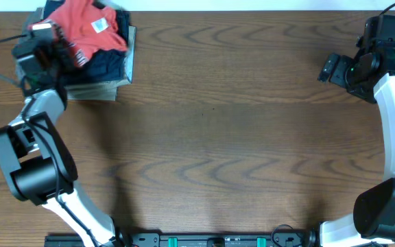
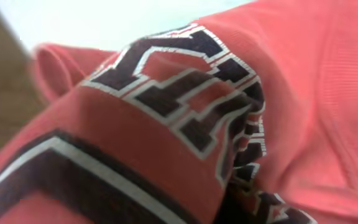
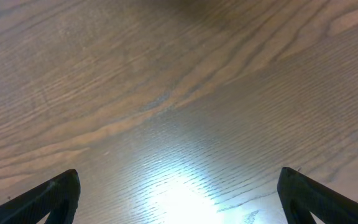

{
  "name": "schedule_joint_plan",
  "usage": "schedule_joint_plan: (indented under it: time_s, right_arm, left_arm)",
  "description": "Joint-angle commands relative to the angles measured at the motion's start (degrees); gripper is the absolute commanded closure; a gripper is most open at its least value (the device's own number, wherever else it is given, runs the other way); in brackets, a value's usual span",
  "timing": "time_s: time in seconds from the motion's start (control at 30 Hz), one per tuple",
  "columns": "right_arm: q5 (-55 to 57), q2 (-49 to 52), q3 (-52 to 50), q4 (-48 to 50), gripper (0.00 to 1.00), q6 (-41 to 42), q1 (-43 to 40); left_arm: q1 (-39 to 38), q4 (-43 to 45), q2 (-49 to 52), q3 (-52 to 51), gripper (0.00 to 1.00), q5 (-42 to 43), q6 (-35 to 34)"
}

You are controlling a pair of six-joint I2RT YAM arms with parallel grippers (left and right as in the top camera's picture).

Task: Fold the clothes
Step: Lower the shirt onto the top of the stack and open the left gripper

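Observation:
The coral-red T-shirt (image 1: 84,27) lies crumpled on top of a stack of folded dark garments (image 1: 105,68) at the table's far left corner. Its dark, white-edged lettering fills the left wrist view (image 2: 185,106). My left gripper (image 1: 62,49) is pressed into the shirt's left edge. Its fingers are hidden by the cloth, which bunches into a pinched fold at the jaws (image 2: 229,193). My right gripper (image 1: 329,67) is open and empty, raised over bare wood at the far right, with both fingertips showing in the right wrist view (image 3: 179,193).
The stack of navy and black folded garments rests on a khaki one (image 1: 91,90) near the table's back edge. Bare wood tabletop (image 1: 218,137) stretches between the two arms. The arm bases stand at the front left and front right.

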Motion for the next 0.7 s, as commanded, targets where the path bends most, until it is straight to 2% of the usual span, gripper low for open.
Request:
schedule_joint_plan:
  time_s: [0.0, 0.07, 0.1, 0.13, 0.17, 0.37, 0.5, 0.57, 0.67]
  right_arm:
    - [0.0, -0.2, 0.6, 0.0, 0.01, 0.6, 0.0]
    - [0.0, -0.2, 0.6, 0.0, 0.01, 0.6, 0.0]
    - [0.0, -0.2, 0.6, 0.0, 0.01, 0.6, 0.0]
    - [0.0, -0.2, 0.6, 0.0, 0.01, 0.6, 0.0]
    - [0.0, -0.2, 0.6, 0.0, 0.01, 0.6, 0.0]
    - [0.0, -0.2, 0.6, 0.0, 0.01, 0.6, 0.0]
    - [0.0, -0.2, 0.6, 0.0, 0.01, 0.6, 0.0]
    - [0.0, -0.2, 0.6, 0.0, 0.01, 0.6, 0.0]
    - [0.0, -0.2, 0.6, 0.0, 0.01, 0.6, 0.0]
  left_arm:
    - [2.1, 0.0, 0.0, 2.0, 0.70, -3.1, -3.5]
    - [2.1, -0.3, 0.0, 2.0, 0.55, -3.1, -4.2]
    - [2.0, -0.4, 0.0, 2.0, 0.41, -3.1, -4.2]
    - [1.7, -0.4, -0.1, 2.0, 0.14, -3.1, -4.5]
    - [1.5, -0.3, -0.2, 2.0, 0.00, -3.1, -5.4]
    - [1.0, -0.9, -3.6, 2.0, 0.02, -2.9, -9.9]
    - [0.9, -5.5, -9.0, 2.0, 0.02, -2.8, -13.2]
    - [0.9, -7.6, -12.1, 2.0, 0.02, 0.0, -13.2]
    - [0.3, -5.8, -14.7, 2.0, 0.02, 4.9, -13.2]
